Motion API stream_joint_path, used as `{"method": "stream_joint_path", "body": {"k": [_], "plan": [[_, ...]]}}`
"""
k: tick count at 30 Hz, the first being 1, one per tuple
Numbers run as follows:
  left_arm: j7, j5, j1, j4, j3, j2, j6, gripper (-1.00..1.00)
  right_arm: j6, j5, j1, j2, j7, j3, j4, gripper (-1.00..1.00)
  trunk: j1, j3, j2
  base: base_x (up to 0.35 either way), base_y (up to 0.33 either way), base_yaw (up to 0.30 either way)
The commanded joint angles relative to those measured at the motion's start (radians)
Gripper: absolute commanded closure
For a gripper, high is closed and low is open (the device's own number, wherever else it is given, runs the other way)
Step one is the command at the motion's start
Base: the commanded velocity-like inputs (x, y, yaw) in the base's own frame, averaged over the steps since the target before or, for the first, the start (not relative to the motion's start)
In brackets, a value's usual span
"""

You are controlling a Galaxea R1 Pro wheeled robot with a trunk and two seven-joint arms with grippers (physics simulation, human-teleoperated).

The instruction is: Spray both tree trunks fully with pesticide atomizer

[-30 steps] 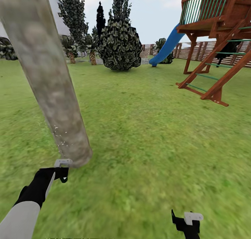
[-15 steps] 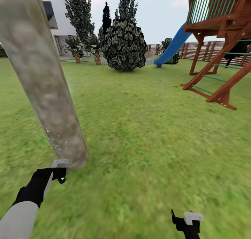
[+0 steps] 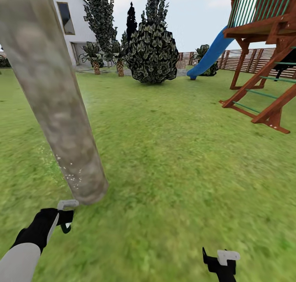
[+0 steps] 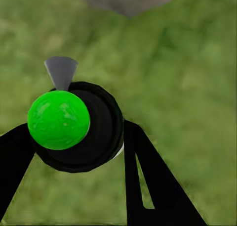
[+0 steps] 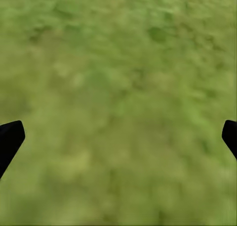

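Left tool (image 4: 74,137) is clamped on the pesticide atomizer (image 4: 79,124), whose black body and bright green cap sit between the two dark fingers in the left wrist view, grey nozzle pointing toward the tree trunk (image 3: 53,97); in the head view that tool (image 3: 65,216) hangs low over the grass (image 3: 176,158), just short of the trunk's foot. Fine white pesticide (image 3: 68,171) specks show only on a lower patch of the trunk, so most of the bark above looks unsprayed, as does, likely, the far side. To do this step well, I judge the nozzle should stay aimed square at the bark, near but not touching, and sweep slowly upward in overlapping bands, then round the trunk, with the grip kept firm so the bottle does not twist. Right tool (image 5: 118,137) is spread wide and empty, hanging over bare lawn
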Motion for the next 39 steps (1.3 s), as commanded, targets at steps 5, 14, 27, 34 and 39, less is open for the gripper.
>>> {"method": "stream_joint_path", "body": {"k": [5,14,27,34,39], "plan": [[0.008,0.011,0.005,-0.016,0.000,-0.012,-0.003,1.00,0.000,0.000,0.000,0.000,0.000,0.000,0.000,-1.00,0.000,0.000,0.000,0.007,-0.084,0.180],[0.014,0.009,0.005,-0.017,-0.004,-0.017,-0.072,1.00,0.000,0.000,0.000,-0.003,-0.001,0.000,0.000,-1.00,0.000,0.000,0.000,0.000,-0.268,0.184],[0.056,0.009,0.004,-0.016,-0.004,-0.015,-0.075,1.00,-0.001,0.000,0.000,-0.003,-0.002,0.000,0.000,-1.00,0.000,0.000,0.000,0.037,-0.268,0.174],[0.056,0.009,0.004,-0.016,-0.004,-0.015,-0.075,1.00,-0.001,0.000,0.000,-0.003,0.000,0.000,0.000,-1.00,0.000,0.000,0.000,0.206,-0.221,0.064],[0.056,0.008,0.004,-0.016,-0.004,-0.015,-0.075,1.00,-0.001,0.000,0.001,-0.003,0.000,0.000,0.000,-1.00,0.000,0.000,0.000,0.209,-0.213,0.000]]}}
